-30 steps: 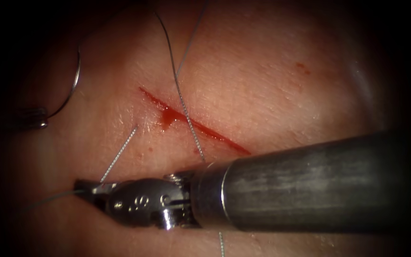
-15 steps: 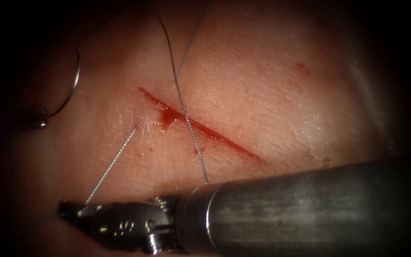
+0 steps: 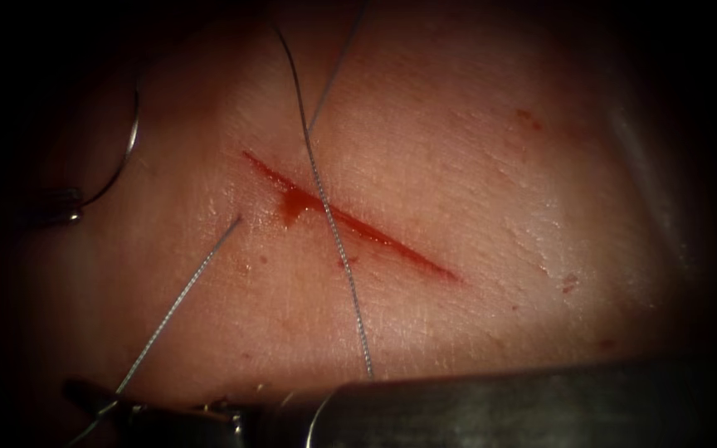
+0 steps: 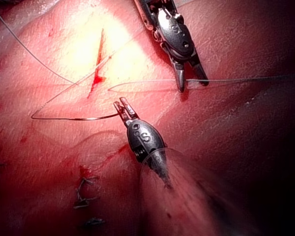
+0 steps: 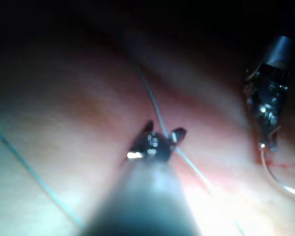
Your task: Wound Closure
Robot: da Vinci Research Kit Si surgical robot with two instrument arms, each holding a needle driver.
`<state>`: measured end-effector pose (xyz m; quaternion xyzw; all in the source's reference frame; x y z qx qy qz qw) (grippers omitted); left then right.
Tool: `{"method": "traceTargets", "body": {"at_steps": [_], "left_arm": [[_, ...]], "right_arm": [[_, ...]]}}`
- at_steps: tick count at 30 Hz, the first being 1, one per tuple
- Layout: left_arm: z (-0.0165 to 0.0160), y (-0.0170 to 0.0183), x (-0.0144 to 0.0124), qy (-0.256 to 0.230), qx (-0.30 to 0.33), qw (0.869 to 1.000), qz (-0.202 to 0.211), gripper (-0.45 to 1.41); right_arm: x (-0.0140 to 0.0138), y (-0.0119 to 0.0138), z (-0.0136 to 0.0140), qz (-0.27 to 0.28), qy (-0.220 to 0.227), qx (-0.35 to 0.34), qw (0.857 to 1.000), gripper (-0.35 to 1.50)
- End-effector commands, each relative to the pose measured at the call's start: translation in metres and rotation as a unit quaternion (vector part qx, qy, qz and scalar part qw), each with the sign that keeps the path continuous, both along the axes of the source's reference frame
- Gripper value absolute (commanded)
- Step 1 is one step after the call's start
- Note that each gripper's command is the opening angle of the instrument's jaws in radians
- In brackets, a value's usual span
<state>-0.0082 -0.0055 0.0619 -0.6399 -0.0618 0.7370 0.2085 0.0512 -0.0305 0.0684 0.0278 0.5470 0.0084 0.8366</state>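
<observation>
The cut runs slantwise across the tissue, with red fluid pooled in it. My left tool is shut on the curved needle near one end. The needle is free of the tissue, left of the cut. Thread crosses the cut, and another stretch leaves the tissue left of the cut and runs to my right tool. Its jaws stand open with the thread lying between them.
The right tool's shaft lies across the near edge of the endoscope view. Older stitches sit in the tissue further along. Small red spots mark the tissue right of the cut.
The right tool has drawn back toward the lower left, lengthening the thread stretch left of the cut. Its jaws were shut on the thread and now stand open. The left tool and needle stayed still.
</observation>
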Motion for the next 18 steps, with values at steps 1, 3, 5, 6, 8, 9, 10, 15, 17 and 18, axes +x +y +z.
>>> {"method": "traceTargets", "body": {"at_steps": [1, 3, 5, 6, 8, 9, 10, 15, 17, 18], "left_arm": [[0.0007, -0.0005, -0.0004, -0.001, 0.001, 1.0, 0.001, -0.45], [0.0006, -0.0005, -0.0004, -0.001, 0.001, 1.0, 0.001, -0.45], [0.0006, -0.0005, -0.0004, -0.001, 0.001, 1.0, 0.001, -0.45], [0.0006, -0.0005, -0.0004, -0.001, 0.001, 1.0, 0.001, -0.45], [0.0006, -0.0005, -0.0005, -0.001, 0.001, 1.0, 0.001, -0.45], [0.0007, -0.0005, -0.0005, -0.001, 0.001, 1.0, 0.0, -0.45], [0.0007, -0.0005, -0.0005, -0.001, 0.001, 1.0, 0.0, -0.45], [0.0007, -0.0005, -0.0005, -0.001, 0.001, 1.0, 0.0, -0.45], [0.0007, -0.0005, -0.0005, -0.001, 0.001, 1.0, 0.0, -0.45], [0.0007, -0.0005, -0.0005, -0.001, 0.001, 1.0, 0.0, -0.45]], "right_arm": [[-0.0009, -0.0006, 0.0004, 0.004, -0.001, 0.0, 1.0, 1.31], [-0.0026, -0.0006, 0.0005, 0.009, -0.003, -0.003, 1.0, 1.31], [-0.0045, -0.0003, 0.0008, 0.018, -0.007, -0.006, 1.0, 1.31], [-0.0054, -0.0001, 0.0009, 0.022, -0.01, -0.007, 1.0, 1.31], [-0.0071, 0.0007, 0.0013, 0.031, -0.018, -0.011, 0.999, 1.31], [-0.0077, 0.0012, 0.0015, 0.037, -0.022, -0.012, 0.999, 1.31], [-0.0082, 0.0017, 0.0017, 0.041, -0.024, -0.011, 0.999, 1.31], [-0.0095, 0.0052, 0.0027, 0.068, -0.03, -0.007, 0.997, 1.31], [-0.0096, 0.0063, 0.0031, 0.074, -0.034, -0.005, 0.997, 1.31], [-0.0095, 0.007, 0.0034, 0.079, -0.037, -0.005, 0.996, 1.31]]}}
